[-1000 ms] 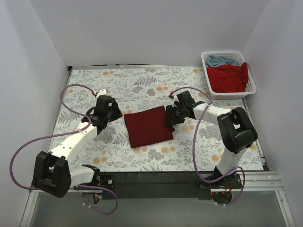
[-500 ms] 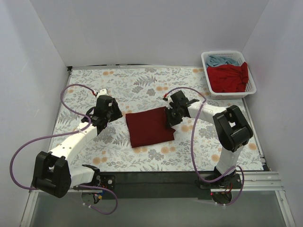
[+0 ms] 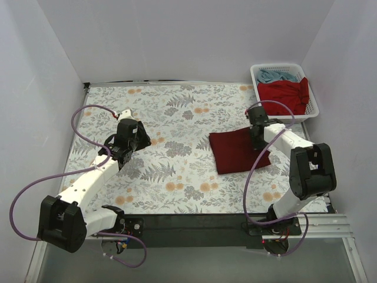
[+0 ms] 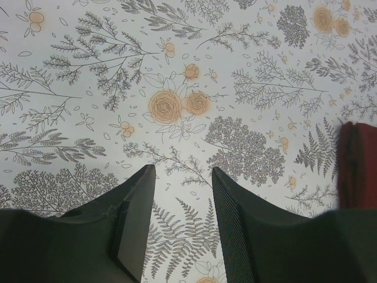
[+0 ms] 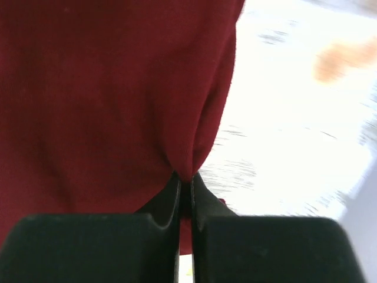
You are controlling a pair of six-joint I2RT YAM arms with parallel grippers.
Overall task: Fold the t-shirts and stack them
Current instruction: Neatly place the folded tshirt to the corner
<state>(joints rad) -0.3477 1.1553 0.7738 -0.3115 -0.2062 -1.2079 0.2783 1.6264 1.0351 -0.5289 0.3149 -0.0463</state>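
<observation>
The folded dark maroon t-shirt (image 3: pixel 235 151) lies flat on the right half of the floral table cloth. My right gripper (image 3: pixel 257 137) is shut on the shirt's right edge, and the wrist view shows the cloth (image 5: pixel 106 88) pinched between the jaws (image 5: pixel 185 180). My left gripper (image 3: pixel 131 137) is open and empty over the left part of the cloth, with bare pattern between its fingers (image 4: pixel 179 194). The maroon shirt's edge shows at the right of the left wrist view (image 4: pixel 358 165). The brighter red t-shirt (image 3: pixel 285 96) and the light blue t-shirt (image 3: pixel 275 75) lie in the basket.
The white lattice basket (image 3: pixel 254 75) stands at the back right corner. White walls close in the table on three sides. The black front edge (image 3: pixel 194 223) runs along the arm bases.
My right gripper has dragged the folded maroon shirt from the table's middle to the right side. The left arm has hardly moved.
</observation>
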